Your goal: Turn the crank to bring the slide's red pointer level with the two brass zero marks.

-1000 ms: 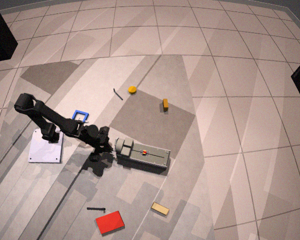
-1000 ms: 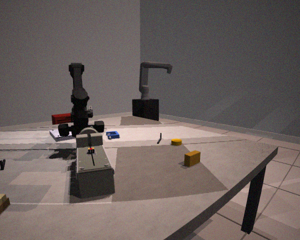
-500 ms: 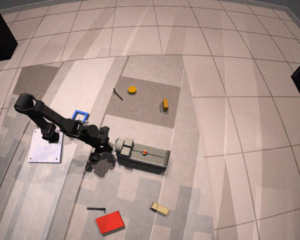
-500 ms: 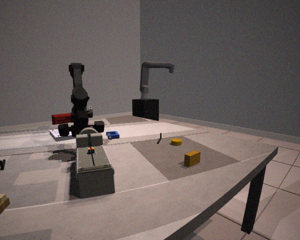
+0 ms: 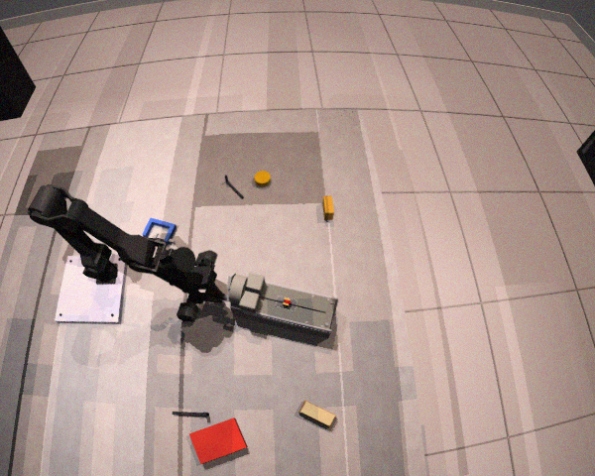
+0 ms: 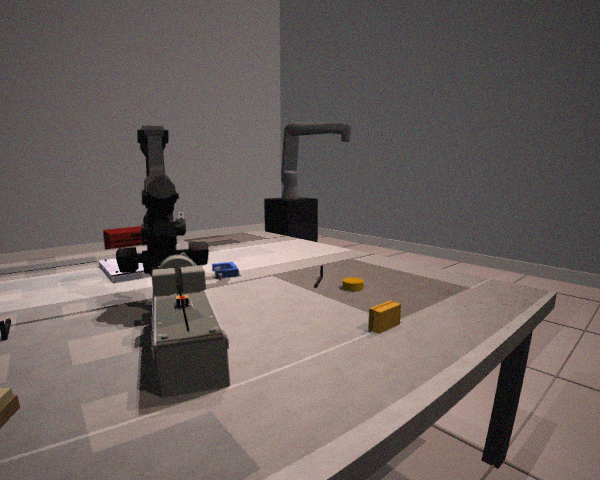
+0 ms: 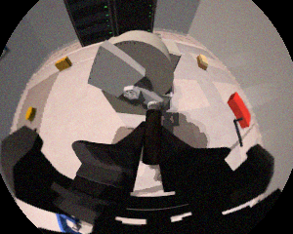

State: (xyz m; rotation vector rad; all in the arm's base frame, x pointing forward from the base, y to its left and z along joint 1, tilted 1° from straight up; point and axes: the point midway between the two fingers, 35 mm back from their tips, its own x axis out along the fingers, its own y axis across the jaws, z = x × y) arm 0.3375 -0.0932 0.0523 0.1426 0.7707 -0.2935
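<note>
The grey machine (image 5: 307,318) (image 6: 191,364) (image 7: 153,60) stands on the table, its round hub facing my arm. The red pointer (image 5: 287,300) (image 6: 182,297) sits on the slot in its top, close beside the small brass marks; whether it is exactly level is too small to tell. In the wrist view a pale crank arm (image 7: 148,96) runs from the hub to the dark handle (image 7: 152,141). My gripper (image 5: 224,297) (image 7: 149,125) is shut on the handle. In the exterior view the fingertips and handle are hidden behind the machine.
A blue frame (image 5: 147,227) (image 6: 225,267) lies near the arm's white base plate (image 5: 88,301). A yellow disc (image 5: 262,178), an orange block (image 5: 328,207), a red block (image 5: 217,440), a tan block (image 5: 316,414) and two black L-shaped rods (image 5: 234,187) (image 5: 189,414) lie farther around.
</note>
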